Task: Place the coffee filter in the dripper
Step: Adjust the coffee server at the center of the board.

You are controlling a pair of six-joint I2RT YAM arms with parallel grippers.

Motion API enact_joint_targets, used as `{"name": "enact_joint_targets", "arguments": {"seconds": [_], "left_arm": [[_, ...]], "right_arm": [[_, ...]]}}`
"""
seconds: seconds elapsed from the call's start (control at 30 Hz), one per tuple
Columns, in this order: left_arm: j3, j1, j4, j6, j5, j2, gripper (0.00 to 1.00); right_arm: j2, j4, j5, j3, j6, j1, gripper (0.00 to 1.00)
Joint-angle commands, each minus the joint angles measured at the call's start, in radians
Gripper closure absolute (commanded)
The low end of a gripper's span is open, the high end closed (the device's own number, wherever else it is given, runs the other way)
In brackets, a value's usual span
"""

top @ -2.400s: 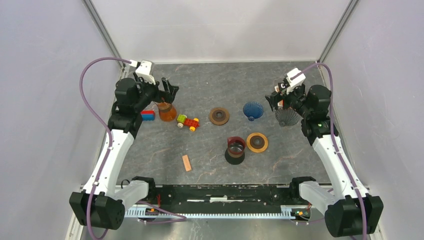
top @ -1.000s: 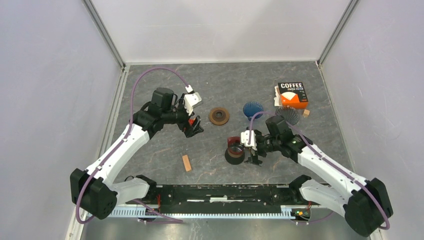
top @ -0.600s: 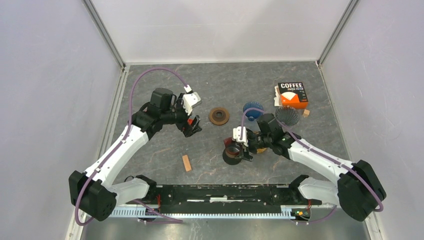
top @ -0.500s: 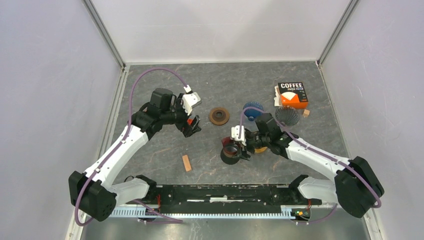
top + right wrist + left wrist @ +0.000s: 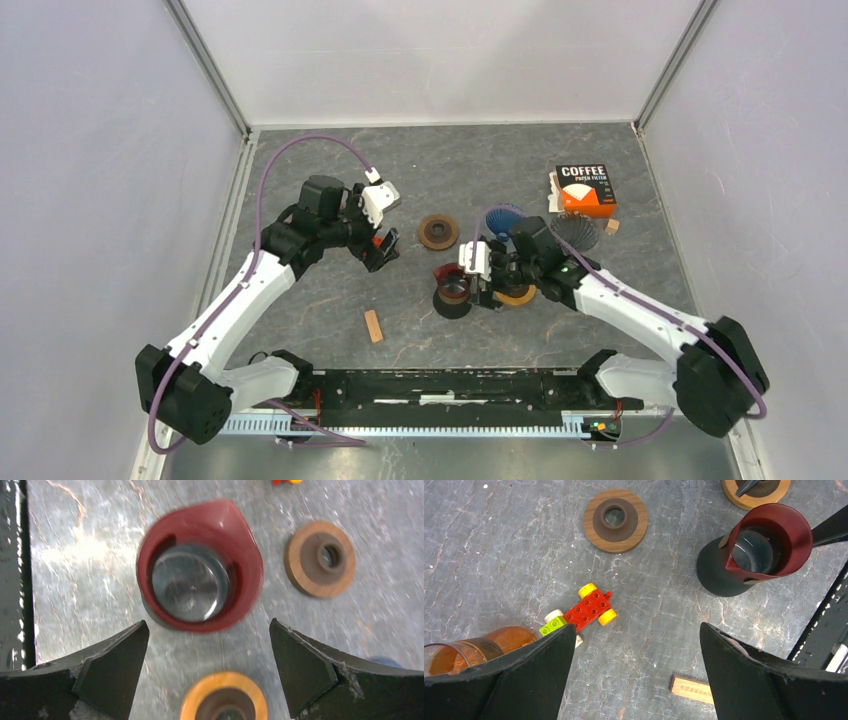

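The right tool (image 5: 208,624) hangs over the red dripper (image 5: 200,587) with jaws spread wide, holding nothing and pushing the dripper's side with one finger. The left tool (image 5: 638,626) is likewise fully open and empty, above the toy car (image 5: 586,610). The coffee filter box (image 5: 583,190) lies at the far right of the table (image 5: 400,160), well apart from the dripper, and no filter is in hand. Likely step: steadying the dripper. Centre the jaws on the rim before closing, or it may tip on its black base (image 5: 714,572).
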Motion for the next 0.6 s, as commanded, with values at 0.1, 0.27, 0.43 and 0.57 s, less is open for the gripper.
{"name": "enact_joint_targets", "arguments": {"seconds": [0.1,0.27,0.43,0.57], "left_arm": [[0.041,-0.004,0.121,-0.041,-0.073,0.045,0.01],[0.037,-0.004,0.163,-0.067,-0.073,0.057,0.03],[0.035,-0.006,0.183,-0.106,-0.091,0.044,0.05],[0.03,-0.009,0.184,-0.105,-0.091,0.037,0.06]], "right_arm": [[-0.174,-0.215,0.083,-0.02,-0.09,-0.124,0.02],[-0.192,-0.172,0.13,-0.018,-0.029,-0.225,0.02],[-0.145,-0.193,0.218,0.086,0.052,-0.298,0.08],[-0.106,-0.279,0.236,0.111,0.026,-0.306,0.13]]}}
